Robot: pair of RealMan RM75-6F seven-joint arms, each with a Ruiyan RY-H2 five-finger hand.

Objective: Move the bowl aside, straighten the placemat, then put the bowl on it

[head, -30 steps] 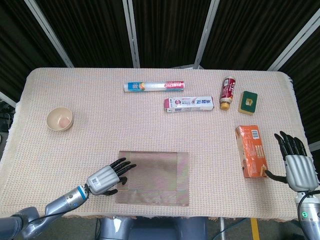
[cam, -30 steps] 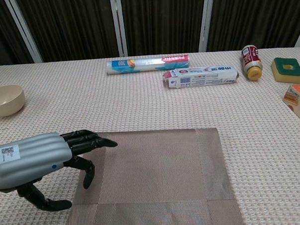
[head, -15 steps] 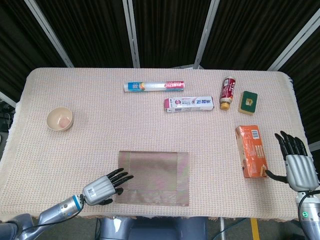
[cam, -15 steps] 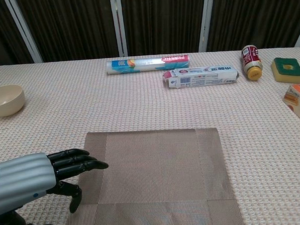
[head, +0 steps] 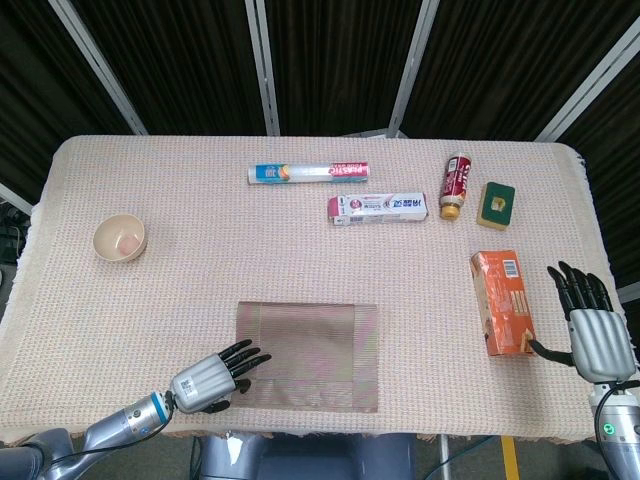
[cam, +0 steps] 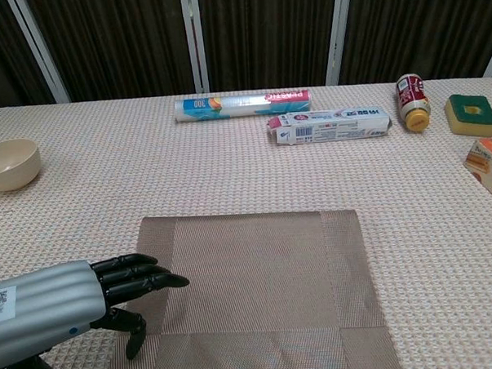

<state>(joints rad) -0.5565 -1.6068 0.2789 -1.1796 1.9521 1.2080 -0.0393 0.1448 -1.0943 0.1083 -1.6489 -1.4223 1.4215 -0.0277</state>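
The brown woven placemat (head: 308, 355) lies flat near the front edge of the table, its edges running square to the table's own, so it reads as nearly straightened. The cream bowl (head: 120, 239) sits well apart from the placemat, beyond it and off toward its left, out of the way so the mat could be handled freely; it has yet to go onto the mat.

The left hand (head: 208, 379) hovers at the placemat's front left corner, its dark fingers (cam: 139, 272) extended, slightly spread and reaching just over the mat's left border. It holds nothing; whether the fingertips touch the weave I cannot tell. Its low, flat pose suits pressing or sliding the mat rather than picking anything up.

The right hand (head: 592, 325) is held level far to the placemat's right, just beside the orange carton (head: 502, 302), fingers apart and empty, parked clear of the work.

Beyond the placemat lie a roll of plastic wrap (head: 308, 173) and a toothpaste box (head: 378, 208); further right stand a small bottle (head: 456, 185) and a green-topped sponge (head: 496, 203), none involved.

My judgement: the straightening is still going on, and the next move is a slide of the mat.
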